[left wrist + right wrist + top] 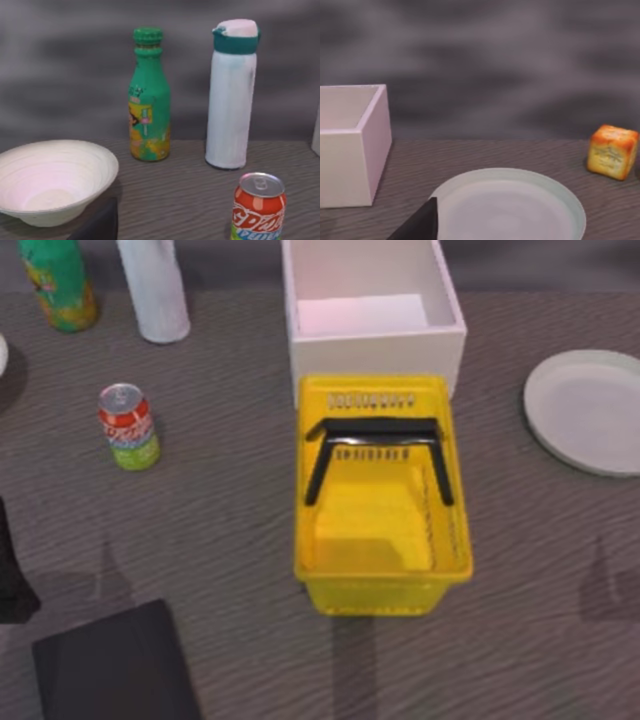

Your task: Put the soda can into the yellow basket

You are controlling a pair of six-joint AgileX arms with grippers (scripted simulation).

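The left arm point(15, 575) shows only as a dark shape at the table's left edge, and neither gripper's opening can be told: each wrist view catches just a dark sliver of its own gripper. The can point(128, 426) stands upright ahead of the left wrist, cut off low in its view, nearer than the green bottle point(148, 97) and white flask point(231, 95), with a white bowl point(52, 179) beside. The basket point(383, 490) holds nothing, its black handle point(376, 448) folded across, and the white box point(372, 312) touching behind it looks bare too
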